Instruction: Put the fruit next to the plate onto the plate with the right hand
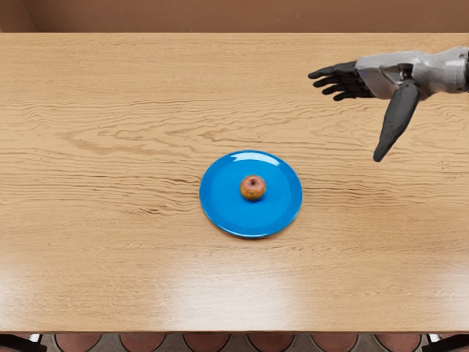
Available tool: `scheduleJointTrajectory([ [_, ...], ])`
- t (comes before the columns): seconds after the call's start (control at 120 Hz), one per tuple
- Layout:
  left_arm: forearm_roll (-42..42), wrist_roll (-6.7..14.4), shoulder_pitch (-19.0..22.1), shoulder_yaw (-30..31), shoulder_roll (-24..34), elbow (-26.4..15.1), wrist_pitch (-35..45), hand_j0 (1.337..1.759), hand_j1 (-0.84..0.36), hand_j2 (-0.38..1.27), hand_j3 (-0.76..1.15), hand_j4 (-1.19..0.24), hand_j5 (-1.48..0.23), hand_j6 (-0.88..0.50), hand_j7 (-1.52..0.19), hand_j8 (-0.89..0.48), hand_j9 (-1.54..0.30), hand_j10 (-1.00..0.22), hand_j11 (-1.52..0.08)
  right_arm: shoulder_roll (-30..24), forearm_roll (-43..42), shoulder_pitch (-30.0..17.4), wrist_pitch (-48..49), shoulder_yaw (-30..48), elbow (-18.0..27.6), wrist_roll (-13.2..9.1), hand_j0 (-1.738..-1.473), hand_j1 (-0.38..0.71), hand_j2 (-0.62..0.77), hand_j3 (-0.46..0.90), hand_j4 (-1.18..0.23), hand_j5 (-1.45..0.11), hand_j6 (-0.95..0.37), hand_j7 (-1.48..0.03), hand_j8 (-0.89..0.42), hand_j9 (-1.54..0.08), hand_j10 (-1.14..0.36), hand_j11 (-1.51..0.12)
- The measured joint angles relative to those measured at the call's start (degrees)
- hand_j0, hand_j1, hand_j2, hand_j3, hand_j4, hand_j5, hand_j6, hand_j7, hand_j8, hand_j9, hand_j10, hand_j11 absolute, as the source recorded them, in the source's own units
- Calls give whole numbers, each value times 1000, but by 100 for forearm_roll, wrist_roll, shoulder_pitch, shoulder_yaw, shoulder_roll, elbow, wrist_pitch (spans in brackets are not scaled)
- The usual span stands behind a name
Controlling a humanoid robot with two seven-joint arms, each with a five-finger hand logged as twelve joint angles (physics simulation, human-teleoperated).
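Fingers (335, 81) of right hand (374, 77) spread, holding nothing.
It hangs at 2 o'clock of the plate (220, 199), well apart; fruit (253, 188) lies in plate's middle. Placing looks done, so next move asks only a clear retreat.

One head view looks down aslant over the table (88, 110).

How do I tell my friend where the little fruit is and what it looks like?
Look at the big wooden table and find the round blue plate near its middle. The fruit sits right at the plate's centre. It is small, round and reddish-brown, the only thing on the plate.
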Motion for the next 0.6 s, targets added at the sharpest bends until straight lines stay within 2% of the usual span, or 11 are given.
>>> scheduleJointTrajectory([
  [0.6,0,0,0,0,0,0,0,1658,349,0,0,0,0,0,0,0,0,0,0,43,-2,-37,1,6,-35,4,-1658,-315,-5,0,-33,-39,-34,-38,-33,-38,-32,-38],
])
